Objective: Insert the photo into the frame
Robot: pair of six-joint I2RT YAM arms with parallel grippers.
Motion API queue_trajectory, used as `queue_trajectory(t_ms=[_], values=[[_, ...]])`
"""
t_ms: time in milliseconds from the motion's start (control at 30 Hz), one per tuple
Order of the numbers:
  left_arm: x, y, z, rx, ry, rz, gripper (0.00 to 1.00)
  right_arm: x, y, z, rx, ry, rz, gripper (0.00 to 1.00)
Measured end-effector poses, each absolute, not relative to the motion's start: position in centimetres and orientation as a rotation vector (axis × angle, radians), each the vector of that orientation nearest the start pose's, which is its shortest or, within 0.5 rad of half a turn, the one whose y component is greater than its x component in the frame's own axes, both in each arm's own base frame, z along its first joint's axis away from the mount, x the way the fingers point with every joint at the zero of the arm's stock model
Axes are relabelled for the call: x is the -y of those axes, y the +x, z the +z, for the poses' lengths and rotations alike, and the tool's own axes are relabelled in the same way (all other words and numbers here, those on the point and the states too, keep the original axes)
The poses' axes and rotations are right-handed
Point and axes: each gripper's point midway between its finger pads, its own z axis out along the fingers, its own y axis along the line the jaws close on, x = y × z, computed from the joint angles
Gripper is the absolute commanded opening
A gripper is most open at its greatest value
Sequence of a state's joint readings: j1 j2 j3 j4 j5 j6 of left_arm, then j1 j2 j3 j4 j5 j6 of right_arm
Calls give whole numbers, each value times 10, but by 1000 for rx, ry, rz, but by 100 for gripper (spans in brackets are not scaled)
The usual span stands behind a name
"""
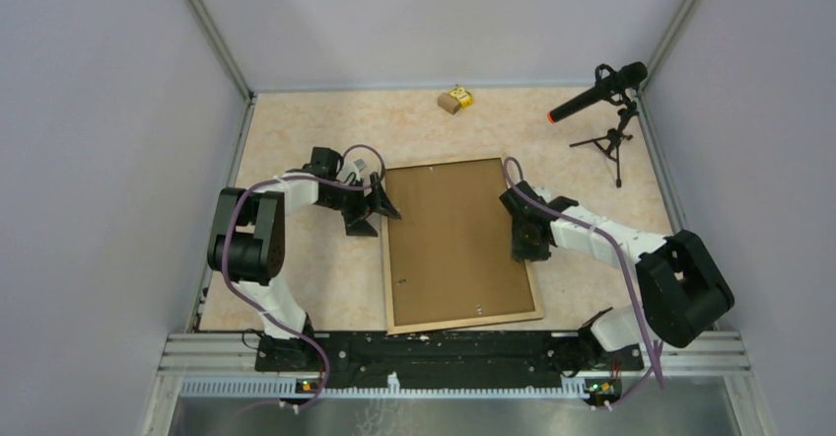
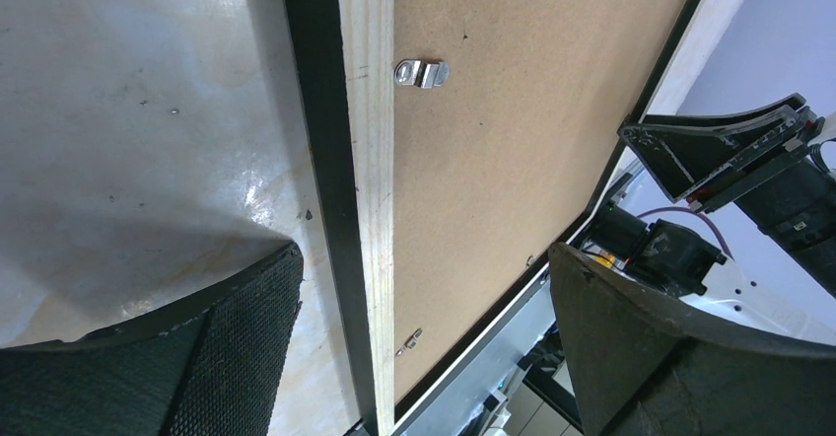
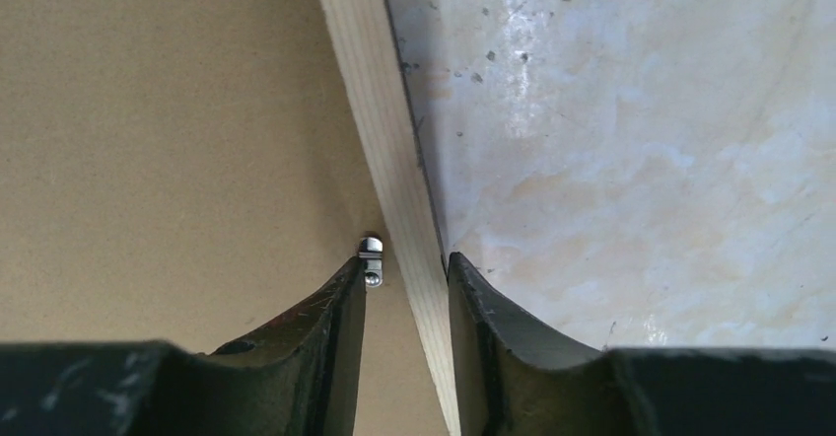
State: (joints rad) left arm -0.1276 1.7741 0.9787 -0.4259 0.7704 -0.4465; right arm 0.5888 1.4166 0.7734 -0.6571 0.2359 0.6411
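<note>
The frame (image 1: pixel 387 258) lies face down in the middle of the table, its light-wood rim (image 2: pixel 367 160) up and a brown backing board (image 1: pixel 453 239) filling it. The photo is hidden. My left gripper (image 1: pixel 373 211) stands open at the frame's upper left edge, its fingers wide on either side of the rim (image 2: pixel 424 254). A metal clip (image 2: pixel 422 72) sits on the board ahead of it. My right gripper (image 1: pixel 521 251) straddles the right rim (image 3: pixel 405 258), jaws narrow but apart. Its inner finger touches a small metal clip (image 3: pixel 371 252); the outer finger rests against the rim's outside.
A small yellow and brown box (image 1: pixel 454 99) lies at the back of the table. A microphone on a tripod (image 1: pixel 601 96) stands at the back right. Grey walls close in both sides, and a metal rail (image 1: pixel 453 352) runs along the near edge.
</note>
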Motion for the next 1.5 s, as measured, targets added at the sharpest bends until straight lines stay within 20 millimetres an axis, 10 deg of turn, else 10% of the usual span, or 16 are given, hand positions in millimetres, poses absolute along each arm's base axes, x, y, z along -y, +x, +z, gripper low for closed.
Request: queue_trajectory(t_ms=[233,633,767,833,1500], values=[[175,297,50,-2772,-244,-1225,98,-119,216,26,-2766,187,-79,0],[175,297,51,-2767,-241,-1234,98,-119,215,25,-2732,293,-48,0],[175,297,51,-2763,-239,-1241,98,-123,218,26,-2717,267,-4,55],[176,296,51,-2756,-238,-1253,98,-132,225,26,-2699,245,49,67],[198,246,46,-2764,-153,-1078,98,-164,301,27,-2707,2,-13,86]])
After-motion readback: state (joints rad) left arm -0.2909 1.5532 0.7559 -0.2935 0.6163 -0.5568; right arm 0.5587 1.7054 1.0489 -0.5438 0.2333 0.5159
